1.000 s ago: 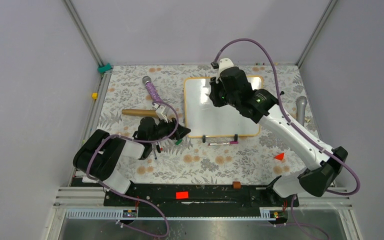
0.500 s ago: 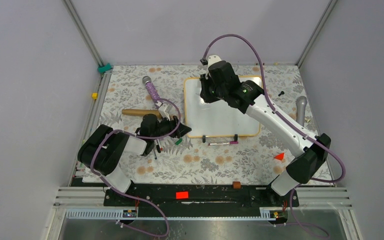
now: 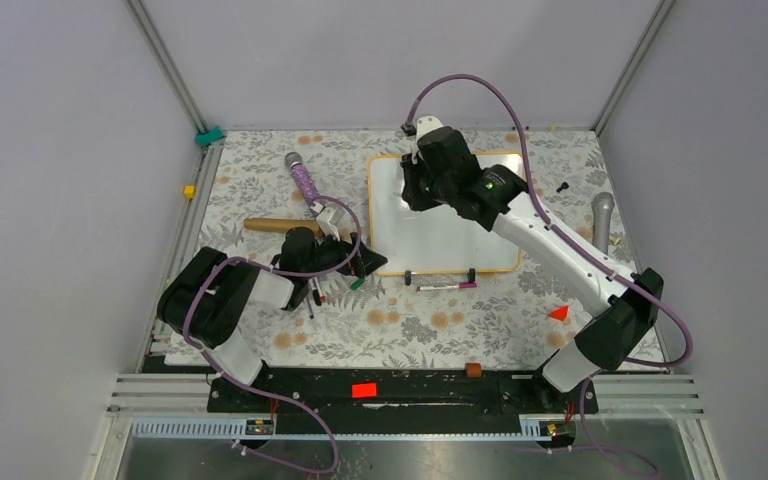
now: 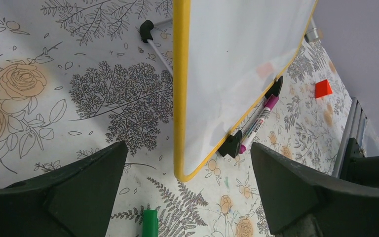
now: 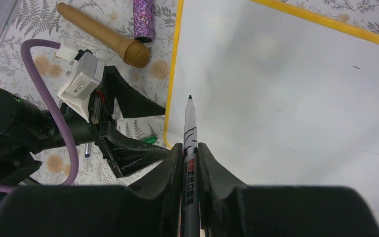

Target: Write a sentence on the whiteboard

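Note:
The whiteboard [image 3: 450,240] stands tilted at the table's back middle, white with a yellow-orange frame and two black feet. Its visible face [image 5: 286,98] is blank; the sentence does not show. My right gripper [image 3: 416,192] hovers over the board's upper left part, shut on a marker [image 5: 189,133] whose dark tip points at the board near its left edge. My left gripper [image 3: 365,262] rests just off the board's near left corner [image 4: 187,173], jaws wide open with nothing between them. A green cap [image 4: 149,223] lies on the cloth below it.
A purple-capped marker [image 3: 447,286] lies along the board's front edge by the feet. A gold microphone [image 3: 275,226] and a purple glitter one [image 3: 303,180] lie left of the board, a grey microphone [image 3: 602,215] right. A red triangle [image 3: 559,313] and a brown block [image 3: 473,370] sit nearer.
My right gripper has carried the marker slightly leftward over the board's top. My left gripper has opened wider in place.

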Robot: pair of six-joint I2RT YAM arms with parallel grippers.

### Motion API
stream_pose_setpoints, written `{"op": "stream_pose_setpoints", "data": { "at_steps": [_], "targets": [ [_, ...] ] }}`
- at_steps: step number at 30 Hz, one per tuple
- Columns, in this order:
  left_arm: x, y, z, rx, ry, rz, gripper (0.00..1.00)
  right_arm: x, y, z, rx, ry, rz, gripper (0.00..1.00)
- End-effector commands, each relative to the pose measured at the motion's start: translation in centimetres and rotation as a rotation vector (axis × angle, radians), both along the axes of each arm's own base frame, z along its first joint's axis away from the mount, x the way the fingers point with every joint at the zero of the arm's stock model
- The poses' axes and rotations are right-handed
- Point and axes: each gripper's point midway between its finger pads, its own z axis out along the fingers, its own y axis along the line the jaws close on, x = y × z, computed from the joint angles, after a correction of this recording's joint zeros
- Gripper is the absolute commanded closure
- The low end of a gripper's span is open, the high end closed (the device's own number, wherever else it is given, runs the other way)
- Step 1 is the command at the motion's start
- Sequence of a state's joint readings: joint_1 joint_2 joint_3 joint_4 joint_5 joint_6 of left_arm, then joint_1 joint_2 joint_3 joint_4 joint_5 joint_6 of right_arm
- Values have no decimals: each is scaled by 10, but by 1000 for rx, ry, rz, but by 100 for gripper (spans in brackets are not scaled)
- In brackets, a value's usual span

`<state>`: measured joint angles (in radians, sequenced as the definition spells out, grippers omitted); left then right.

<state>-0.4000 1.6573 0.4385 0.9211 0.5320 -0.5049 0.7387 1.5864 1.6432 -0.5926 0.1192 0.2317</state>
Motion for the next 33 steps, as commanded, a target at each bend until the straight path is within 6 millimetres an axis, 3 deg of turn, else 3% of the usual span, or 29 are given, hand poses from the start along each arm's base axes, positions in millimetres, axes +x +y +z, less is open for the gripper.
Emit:
{"op": "stream_pose_setpoints", "data": {
  "at_steps": [1,6,10,22,33],
  "targets": [
    [5,-2,18,-19,-85,-18,1,-6,-5,23,34,-61,10,100],
    [-5,-12,25,-22,-140,-144,1,-10,-11,26,31,-75,8,100],
    [-6,-18,21,-19,-64,-226,1,-14,-17,27,25,-85,9,100],
    [3,-5,17,-37,10,-181,1,-24,-29,31,29,-121,4,100],
    [9,-4,27,-256,132,-301,1,-24,-28,34,29,-128,18,100]
  ]
}}
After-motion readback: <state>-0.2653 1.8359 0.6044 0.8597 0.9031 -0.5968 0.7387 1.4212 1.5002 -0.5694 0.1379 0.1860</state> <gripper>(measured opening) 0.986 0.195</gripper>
